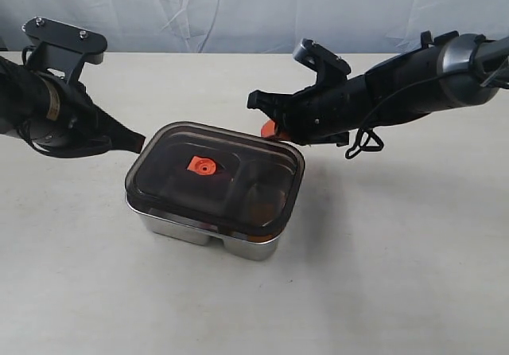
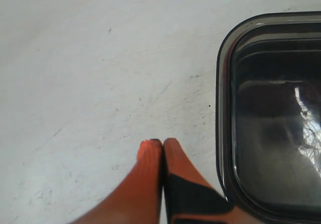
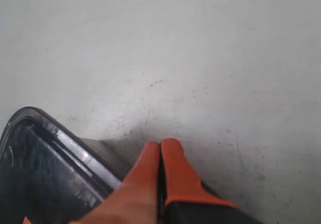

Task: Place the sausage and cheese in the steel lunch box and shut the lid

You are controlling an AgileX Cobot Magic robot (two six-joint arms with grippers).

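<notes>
The steel lunch box [image 1: 199,232] stands mid-table with the dark translucent lid [image 1: 231,176] lying on top of it, its orange valve [image 1: 200,165] facing up. The sausage and the cheese are hidden; only a faint orange tint shows through the lid on its right side. My left gripper [image 1: 139,142] is shut and empty, its tips just off the lid's left edge. In the left wrist view its orange fingertips [image 2: 162,142] press together beside the lid [image 2: 271,118]. My right gripper [image 1: 269,129] is shut and empty at the lid's far right corner, its tips [image 3: 160,143] over the table next to the lid [image 3: 40,174].
The pale table [image 1: 398,275] runs bare around the box. A light cloth backdrop [image 1: 238,9] hangs behind the table's far edge. Both arms reach in low from the left and right sides.
</notes>
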